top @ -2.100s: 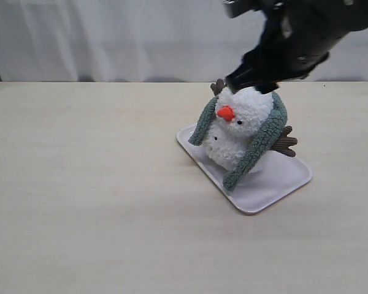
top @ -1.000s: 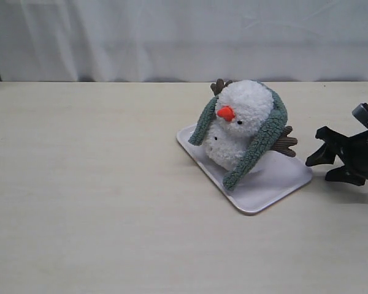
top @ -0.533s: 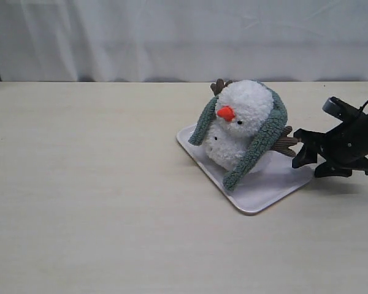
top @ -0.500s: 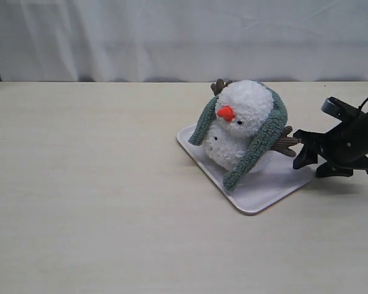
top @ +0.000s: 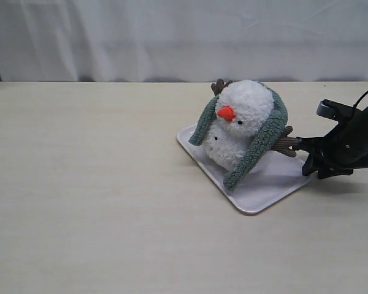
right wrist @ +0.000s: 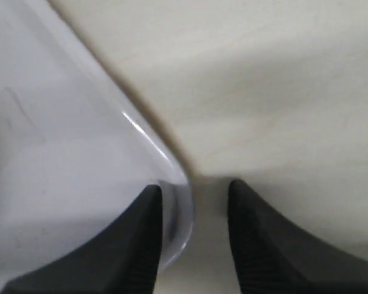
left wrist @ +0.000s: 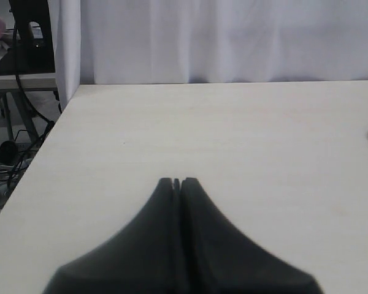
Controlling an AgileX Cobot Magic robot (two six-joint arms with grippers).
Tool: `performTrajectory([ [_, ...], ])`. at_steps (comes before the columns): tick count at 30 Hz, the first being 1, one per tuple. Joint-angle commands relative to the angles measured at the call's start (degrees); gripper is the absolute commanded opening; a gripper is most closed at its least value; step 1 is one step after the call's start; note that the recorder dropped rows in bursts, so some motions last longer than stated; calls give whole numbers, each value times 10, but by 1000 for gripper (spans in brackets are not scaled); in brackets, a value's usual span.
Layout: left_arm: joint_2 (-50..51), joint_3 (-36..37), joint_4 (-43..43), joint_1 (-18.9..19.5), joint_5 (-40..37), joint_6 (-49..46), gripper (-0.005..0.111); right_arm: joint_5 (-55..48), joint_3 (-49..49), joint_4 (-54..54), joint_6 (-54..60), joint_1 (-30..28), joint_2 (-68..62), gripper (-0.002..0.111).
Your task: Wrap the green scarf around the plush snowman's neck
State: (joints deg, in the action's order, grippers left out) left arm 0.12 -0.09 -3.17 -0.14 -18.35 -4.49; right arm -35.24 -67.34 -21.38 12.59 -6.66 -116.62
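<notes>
The plush snowman [top: 239, 122] leans on a white tray [top: 276, 180], its orange nose facing left. The green scarf [top: 260, 144] is draped behind its head, one end hanging down each side; the neck itself is mostly hidden by fluff. My right gripper [top: 305, 158] is low at the tray's right corner, just beyond a brown twig arm [top: 286, 144]. In the right wrist view this gripper [right wrist: 193, 187] is open and straddles the tray's rim [right wrist: 178, 174], one finger over the tray, one over the table. My left gripper [left wrist: 176, 181] is shut on nothing, out of the exterior view.
The tray sits on a pale wooden table [top: 98, 184] with a white curtain [top: 172, 37] behind it. The left wrist view shows the table's left edge [left wrist: 43, 159], with cables and a stand on the floor beyond.
My right gripper left the top of the snowman's head, dropped to the table at the right, then slid left to the tray's corner. Snowman and scarf have stayed still.
</notes>
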Motion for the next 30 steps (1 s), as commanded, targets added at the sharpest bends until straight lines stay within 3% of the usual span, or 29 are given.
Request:
performTrajectory([
  [1, -1, 1, 1, -3, 7, 3, 0, 5, 4, 7, 7, 8, -8, 42],
  [5, -1, 1, 1, -3, 7, 3, 0, 5, 4, 9, 32, 8, -8, 37],
  [16, -1, 1, 1, -3, 7, 3, 0, -3, 4, -4, 146, 8, -8, 4],
  [30, -1, 1, 1, -3, 7, 3, 0, 23, -23, -4, 288, 8, -8, 4],
])
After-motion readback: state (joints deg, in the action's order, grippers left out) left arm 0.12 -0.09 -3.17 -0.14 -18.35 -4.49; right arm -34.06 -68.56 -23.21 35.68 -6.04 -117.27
